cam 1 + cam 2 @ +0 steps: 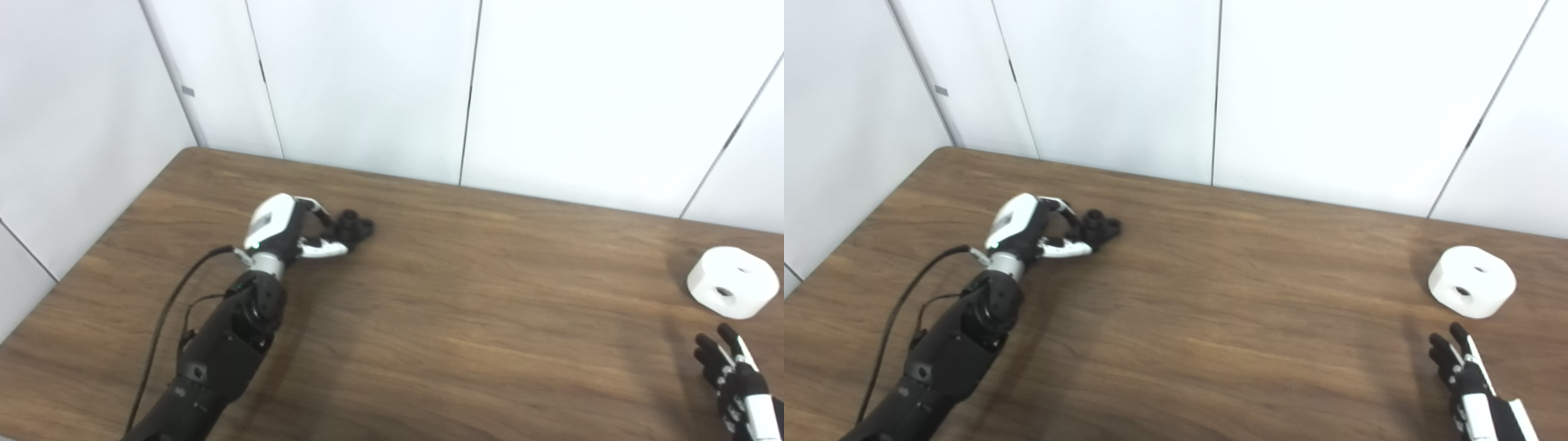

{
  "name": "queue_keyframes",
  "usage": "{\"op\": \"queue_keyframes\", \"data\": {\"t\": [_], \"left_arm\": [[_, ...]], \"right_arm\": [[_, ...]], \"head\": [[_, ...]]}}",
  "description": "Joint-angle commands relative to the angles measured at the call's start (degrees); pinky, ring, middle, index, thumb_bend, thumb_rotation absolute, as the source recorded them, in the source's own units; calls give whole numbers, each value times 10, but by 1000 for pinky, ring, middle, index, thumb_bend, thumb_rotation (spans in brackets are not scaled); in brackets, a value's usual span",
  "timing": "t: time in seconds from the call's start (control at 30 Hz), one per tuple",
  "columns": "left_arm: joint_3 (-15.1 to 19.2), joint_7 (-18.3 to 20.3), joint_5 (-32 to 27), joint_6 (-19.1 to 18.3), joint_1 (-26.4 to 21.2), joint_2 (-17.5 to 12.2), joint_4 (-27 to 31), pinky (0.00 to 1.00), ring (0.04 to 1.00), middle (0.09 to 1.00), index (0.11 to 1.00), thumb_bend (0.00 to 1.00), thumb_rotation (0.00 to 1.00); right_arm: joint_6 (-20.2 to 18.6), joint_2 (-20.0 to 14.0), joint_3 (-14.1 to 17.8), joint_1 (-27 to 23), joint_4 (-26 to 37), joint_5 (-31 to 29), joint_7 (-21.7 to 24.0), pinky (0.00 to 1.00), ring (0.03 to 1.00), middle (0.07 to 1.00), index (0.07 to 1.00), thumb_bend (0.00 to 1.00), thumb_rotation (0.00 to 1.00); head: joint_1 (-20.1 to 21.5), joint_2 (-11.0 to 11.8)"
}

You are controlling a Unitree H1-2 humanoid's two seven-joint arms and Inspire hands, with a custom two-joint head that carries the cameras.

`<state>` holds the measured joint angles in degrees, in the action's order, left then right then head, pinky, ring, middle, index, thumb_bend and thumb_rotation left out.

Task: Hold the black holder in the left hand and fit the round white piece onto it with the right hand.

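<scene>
No brand, label or readable writing is showing on anything here; a small grey tag (188,91) is sitting on the wall panel seam at upper left, too small to read.

The black holder (355,226) is right at the left robot hand, toward the far left part of the brown wood-grain worktop (465,306). It is looking like a small, lumpy black part with rounded knobs or posts rising from it; its finer shape is hard to make out. The left robot hand (294,229), white on its back with black and white fingers, is reaching in from the lower left and curling around the near side of the holder, fingers above and thumb below it. The fingertips are lying right at the holder, but I cannot tell whether they are actually gripping it or only touching it.

The round white piece (1472,281) is resting flat on the worktop at the far right, well apart from the holder. It is looking like a thick, short white cylinder with one dark hole in its top face and another in its curved side.

The right robot hand (1464,370) is coming in at the lower right corner, just near of the white piece and not touching it, its fingers spread apart and holding nothing.
</scene>
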<state>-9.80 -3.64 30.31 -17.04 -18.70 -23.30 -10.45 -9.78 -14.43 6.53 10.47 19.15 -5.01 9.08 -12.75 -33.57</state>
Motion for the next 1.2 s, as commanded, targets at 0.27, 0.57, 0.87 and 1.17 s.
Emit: {"op": "queue_keyframes", "data": {"t": [0.27, 0.57, 0.87, 1.17], "left_arm": [[-60, 86, -15, 1, 48, 30, 90, 855, 883, 801, 486, 521, 53], [-113, 139, -9, 5, 81, 51, 140, 741, 874, 818, 486, 521, 54], [-162, 187, -24, 18, 126, 45, 186, 768, 889, 830, 485, 522, 54], [-174, 193, -38, 65, 165, 35, 213, 802, 902, 826, 486, 522, 52]], "right_arm": [[16, 14, -1, -15, 16, 12, -14, 1000, 926, 929, 984, 696, 1000], [10, 28, -14, -21, 34, 28, -20, 1000, 937, 935, 991, 710, 1000], [-22, 50, -35, -26, 69, 52, -31, 1000, 945, 939, 998, 698, 1000], [-53, 67, -41, -31, 97, 65, -35, 1000, 949, 943, 1000, 658, 1000]], "head": [[42, -10], [90, -33], [128, -54], [144, -75]]}}
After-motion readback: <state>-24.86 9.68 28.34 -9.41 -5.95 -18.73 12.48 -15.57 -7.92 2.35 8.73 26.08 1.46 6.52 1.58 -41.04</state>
